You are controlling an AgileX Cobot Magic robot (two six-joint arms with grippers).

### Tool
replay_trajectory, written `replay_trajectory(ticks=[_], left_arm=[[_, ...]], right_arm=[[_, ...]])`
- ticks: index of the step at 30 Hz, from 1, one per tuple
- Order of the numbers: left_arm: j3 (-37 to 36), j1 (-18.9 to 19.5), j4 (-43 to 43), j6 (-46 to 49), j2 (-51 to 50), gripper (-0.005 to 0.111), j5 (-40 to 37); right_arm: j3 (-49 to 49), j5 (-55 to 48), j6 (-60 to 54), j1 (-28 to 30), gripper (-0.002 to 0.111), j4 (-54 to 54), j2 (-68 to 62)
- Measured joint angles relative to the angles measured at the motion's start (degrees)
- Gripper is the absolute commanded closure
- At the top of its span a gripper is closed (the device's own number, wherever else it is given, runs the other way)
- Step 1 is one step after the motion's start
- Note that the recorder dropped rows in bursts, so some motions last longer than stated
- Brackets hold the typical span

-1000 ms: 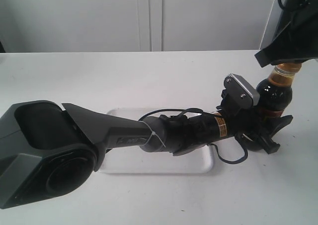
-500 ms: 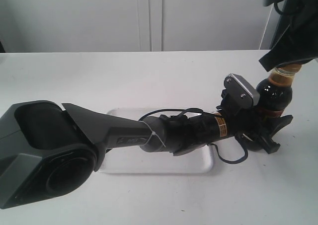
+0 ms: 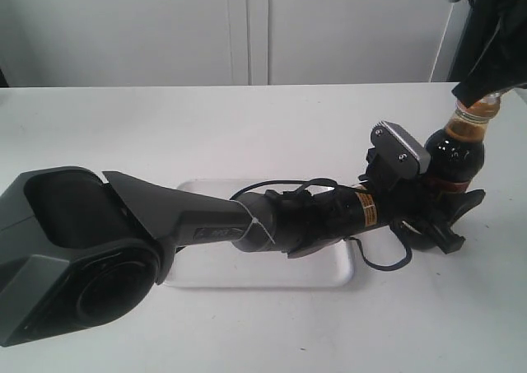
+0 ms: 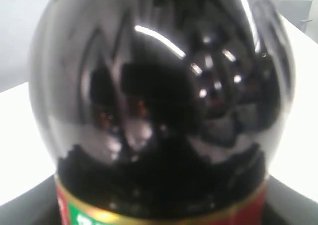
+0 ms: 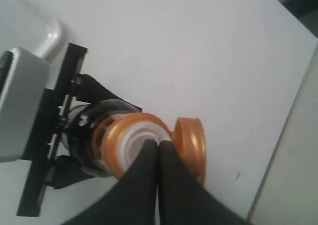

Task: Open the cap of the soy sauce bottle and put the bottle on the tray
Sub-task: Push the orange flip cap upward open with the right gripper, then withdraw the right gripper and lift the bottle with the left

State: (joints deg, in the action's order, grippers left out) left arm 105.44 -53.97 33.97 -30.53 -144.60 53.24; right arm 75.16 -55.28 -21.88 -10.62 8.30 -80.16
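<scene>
The soy sauce bottle [image 3: 455,149] stands upright on the table to the right of the tray [image 3: 329,276]. My left gripper [image 3: 459,218] is shut on its lower body. Up close in the left wrist view the bottle's dark glass [image 4: 159,101] fills the frame above its red-and-gold label [image 4: 89,212]. In the right wrist view the golden-orange cap [image 5: 192,144] is flipped open beside its collar [image 5: 113,135], and the white spout [image 5: 133,140] shows. My right gripper [image 5: 158,144] is shut with nothing between its fingers, its tips just over the spout. From outside, that gripper [image 3: 482,89] hangs above the bottle's top.
The left arm [image 3: 206,225] lies across the tray from the lower left. Its grey wrist camera box [image 3: 400,146] stands next to the bottle. A corner of the tray's rim [image 5: 51,32] shows in the right wrist view. White cabinet doors [image 3: 247,27] stand behind the table.
My right gripper has risen up and to the right, uncovering more of the bottle's neck. The left arm and the bottle have stayed still.
</scene>
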Motion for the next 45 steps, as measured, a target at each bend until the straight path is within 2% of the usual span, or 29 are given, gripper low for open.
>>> replay_trajectory(ticks=[9,19,35,39,45], left_arm=[[0.0,0.0,0.1,0.22,0.0,0.107,0.0],[0.0,0.0,0.1,0.22,0.0,0.107,0.08],[0.0,0.0,-0.14,0.22,0.0,0.107,0.23],[0.0,0.0,-0.22,0.35,0.0,0.107,0.51],[-0.1,0.0,-0.35,0.48,0.0,0.107,0.77]], right_arm=[[0.04,0.95,5.66,0.0,0.108,9.94,0.0],[0.04,0.5,8.33,1.08,0.108,10.37,0.0],[3.8,2.23,1.2,16.12,0.108,-18.36,1.97],[2.25,6.57,-1.58,16.9,0.108,-24.19,5.62],[-6.33,18.44,-4.08,16.9,0.108,-28.93,12.44]])
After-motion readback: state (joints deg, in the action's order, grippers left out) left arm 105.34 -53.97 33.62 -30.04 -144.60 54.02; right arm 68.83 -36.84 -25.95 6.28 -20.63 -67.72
